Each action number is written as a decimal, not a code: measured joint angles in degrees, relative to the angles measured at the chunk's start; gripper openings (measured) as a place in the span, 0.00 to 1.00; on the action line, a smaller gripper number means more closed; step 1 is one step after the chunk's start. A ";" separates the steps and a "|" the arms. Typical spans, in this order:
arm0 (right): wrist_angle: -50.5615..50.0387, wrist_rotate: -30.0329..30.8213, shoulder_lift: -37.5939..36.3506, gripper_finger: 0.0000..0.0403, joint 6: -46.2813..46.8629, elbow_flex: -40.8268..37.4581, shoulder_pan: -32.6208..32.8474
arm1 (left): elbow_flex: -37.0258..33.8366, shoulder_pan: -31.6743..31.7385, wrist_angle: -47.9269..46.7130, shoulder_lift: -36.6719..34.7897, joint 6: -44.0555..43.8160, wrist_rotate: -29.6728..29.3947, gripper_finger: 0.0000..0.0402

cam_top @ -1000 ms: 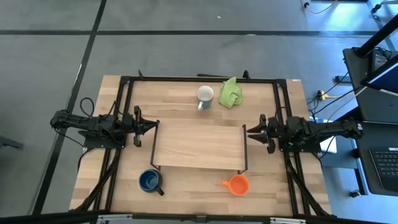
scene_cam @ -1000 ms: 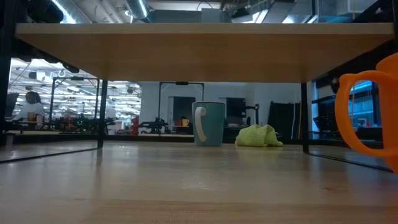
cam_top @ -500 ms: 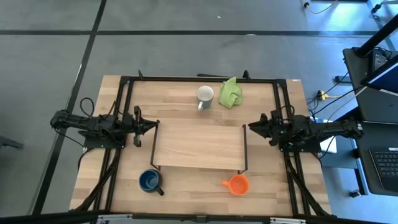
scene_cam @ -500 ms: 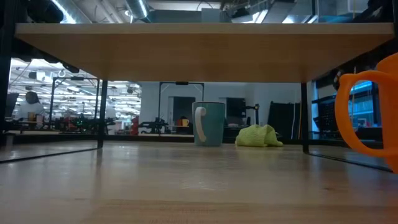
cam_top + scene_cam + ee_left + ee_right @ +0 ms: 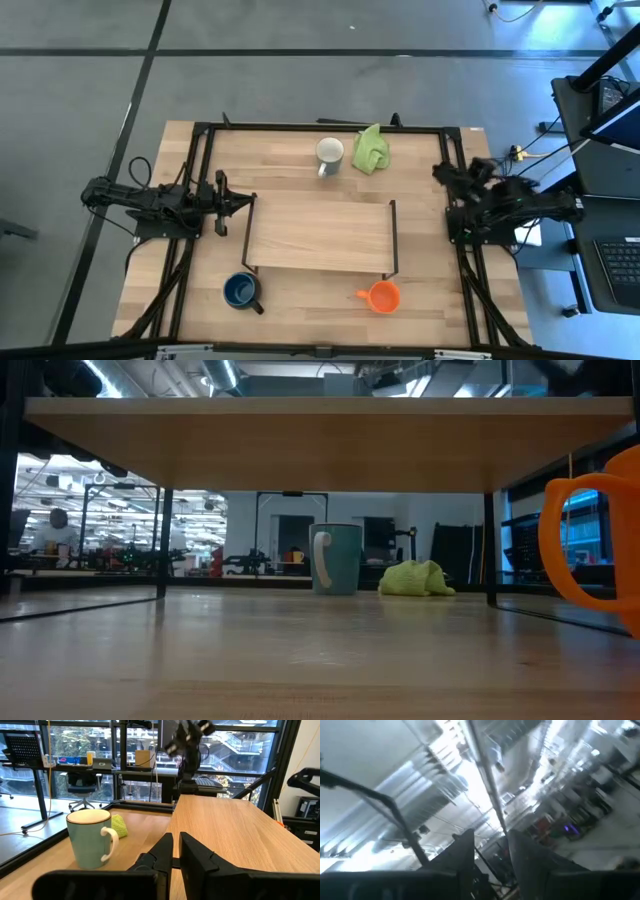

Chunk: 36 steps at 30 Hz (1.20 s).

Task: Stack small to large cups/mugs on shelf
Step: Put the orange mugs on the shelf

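- Wooden shelf [image 5: 320, 232] stands mid-desk [image 5: 290, 305] with nothing on it, black rails at both short ends
- White mug [image 5: 329, 153] sits behind the shelf, just beside the green cloth [image 5: 371, 150]
- Blue mug [image 5: 239, 290] and orange mug [image 5: 382, 296] sit in front of the shelf, well apart
- Left hand [image 5: 243, 201] rests by the shelf's left end, fingers [image 5: 192, 856] nearly closed, holding nothing
- Right hand [image 5: 447, 173] is raised by the desk's right edge, fingers slightly parted, empty

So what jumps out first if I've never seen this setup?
Probably the bright orange mug at the table's near edge, right of the dark blue mug. Between the two dark arms stands an empty light-wood shelf; beyond it a white-grey mug sits beside a lime-green cloth.
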 joint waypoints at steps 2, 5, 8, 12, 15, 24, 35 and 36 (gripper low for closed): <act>-9.11 0.30 3.91 0.31 -5.12 7.35 0.00 | 0.01 -0.01 0.00 0.00 0.00 0.01 0.06; -22.76 3.14 13.99 0.31 -13.78 20.16 0.00 | 0.01 0.00 0.00 0.00 0.00 0.01 0.06; -35.13 7.64 25.96 0.31 -22.53 32.49 0.00 | 0.00 -0.02 0.00 0.00 0.00 0.01 0.06; -48.73 14.49 40.57 0.31 -31.43 48.57 -0.55 | 0.00 -0.01 0.00 0.00 0.00 0.01 0.06; -59.14 14.29 50.60 0.31 -33.19 59.16 -3.92 | 0.00 0.00 0.00 0.00 0.00 -0.01 0.06; -76.37 -3.03 77.46 0.31 -36.00 81.48 -17.12 | 0.01 -0.01 0.00 0.00 0.00 0.01 0.06; -92.22 -9.32 100.48 0.33 -32.04 95.46 -23.77 | 0.02 0.00 0.00 0.00 0.00 0.01 0.06; -92.60 -10.05 102.03 0.34 -31.09 96.13 -23.91 | 0.00 -0.02 0.00 0.00 0.00 0.01 0.06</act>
